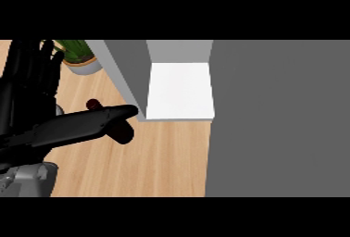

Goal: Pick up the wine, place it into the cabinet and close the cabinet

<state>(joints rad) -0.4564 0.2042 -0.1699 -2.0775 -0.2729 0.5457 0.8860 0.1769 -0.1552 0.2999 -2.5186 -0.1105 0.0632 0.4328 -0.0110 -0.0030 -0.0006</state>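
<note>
One wine bottle [121,132], one cabinet [179,90]

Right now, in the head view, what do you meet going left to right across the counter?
Left hand → dark wine bottle → open cabinet's white shelf → grey cabinet door.

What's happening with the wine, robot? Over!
Left hand open, partly over the wine on the counter. Right hand unseen. Cabinet open ahead; nothing between.
</note>
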